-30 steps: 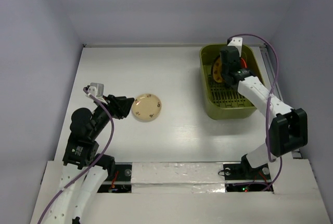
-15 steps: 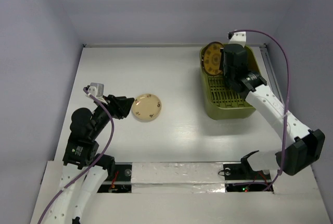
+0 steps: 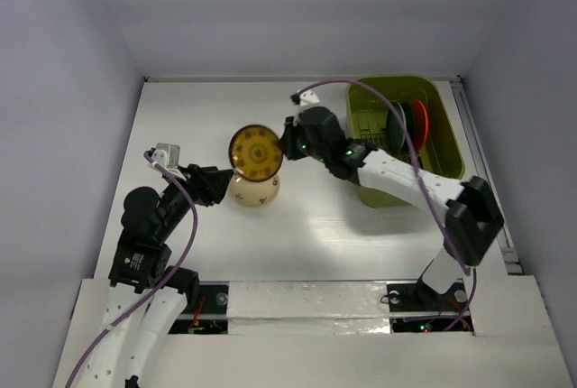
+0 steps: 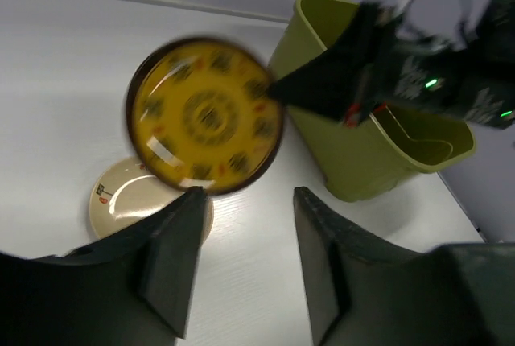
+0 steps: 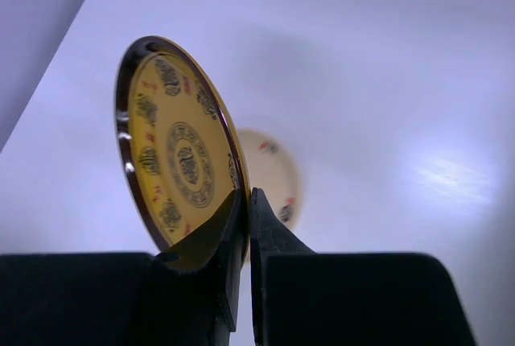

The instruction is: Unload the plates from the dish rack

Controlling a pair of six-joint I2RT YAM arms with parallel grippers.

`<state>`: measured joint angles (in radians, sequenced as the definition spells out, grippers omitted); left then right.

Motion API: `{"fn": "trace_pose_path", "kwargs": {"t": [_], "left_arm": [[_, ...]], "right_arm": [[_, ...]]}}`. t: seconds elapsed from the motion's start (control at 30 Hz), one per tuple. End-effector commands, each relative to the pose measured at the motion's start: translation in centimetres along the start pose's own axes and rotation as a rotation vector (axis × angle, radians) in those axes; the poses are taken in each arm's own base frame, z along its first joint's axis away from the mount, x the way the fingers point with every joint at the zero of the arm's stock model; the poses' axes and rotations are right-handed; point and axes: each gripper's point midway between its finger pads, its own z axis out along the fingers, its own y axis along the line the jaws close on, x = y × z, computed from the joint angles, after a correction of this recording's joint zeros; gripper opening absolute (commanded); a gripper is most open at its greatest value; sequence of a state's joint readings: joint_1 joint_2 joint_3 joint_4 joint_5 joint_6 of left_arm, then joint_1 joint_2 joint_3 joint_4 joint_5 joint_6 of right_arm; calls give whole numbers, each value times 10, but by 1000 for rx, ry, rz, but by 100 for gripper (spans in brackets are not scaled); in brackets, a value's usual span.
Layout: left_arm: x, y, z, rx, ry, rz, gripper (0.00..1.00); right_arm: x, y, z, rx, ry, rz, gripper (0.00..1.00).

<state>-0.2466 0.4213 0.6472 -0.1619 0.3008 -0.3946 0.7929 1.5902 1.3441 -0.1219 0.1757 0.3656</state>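
My right gripper (image 3: 285, 144) is shut on the rim of the yellow-orange patterned plate (image 3: 256, 153) and holds it tilted, face up, in the air above the cream spotted plate (image 3: 254, 191), which lies flat on the table. The held plate also shows in the right wrist view (image 5: 181, 153) and in the left wrist view (image 4: 205, 113). The cream plate shows there too (image 4: 121, 201) (image 5: 273, 170). The olive-green dish rack (image 3: 442, 135) stands at the back right with the black plate (image 3: 394, 126) and the orange-red plate (image 3: 416, 123) upright inside. My left gripper (image 3: 219, 187) is open and empty beside the cream plate.
White walls close the table in at the back and both sides. The right arm stretches across the middle from the rack side. A purple cable loops over the rack (image 3: 379, 90). The rack's near wall shows in the left wrist view (image 4: 362, 161).
My right gripper has lifted the yellow-orange plate out of the rack and carried it left across the table to above the cream plate. The left arm has not moved.
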Motion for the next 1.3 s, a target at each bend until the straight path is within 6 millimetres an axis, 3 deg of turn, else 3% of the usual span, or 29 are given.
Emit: {"fn": "trace_pose_path", "kwargs": {"t": [0.0,0.23,0.63,0.8,0.87,0.93,1.0,1.1,1.17,1.27], "left_arm": [[-6,2,1,-6,-33,6,47],[-5,1,2,-2,-30,7,68],[-4,1,3,3,-22,6,68],[-3,1,4,5,-16,6,68],[-3,1,4,7,-17,5,68],[-3,1,4,6,-18,3,68],[-3,1,4,8,-18,5,67],[-4,0,3,10,-24,5,68],[-3,0,3,10,-22,5,68],[-3,0,3,10,-20,5,67]], "right_arm": [[8,55,18,-219,-1,140,0],[68,54,56,-236,118,214,0],[129,22,71,-113,219,227,5],[136,8,71,-54,226,208,17],[137,6,69,-41,228,200,27],[135,3,67,-30,228,188,45],[132,3,64,-30,224,183,56],[126,2,58,-24,209,176,67],[116,0,50,-14,191,165,68],[91,-5,34,17,135,143,62]]}}
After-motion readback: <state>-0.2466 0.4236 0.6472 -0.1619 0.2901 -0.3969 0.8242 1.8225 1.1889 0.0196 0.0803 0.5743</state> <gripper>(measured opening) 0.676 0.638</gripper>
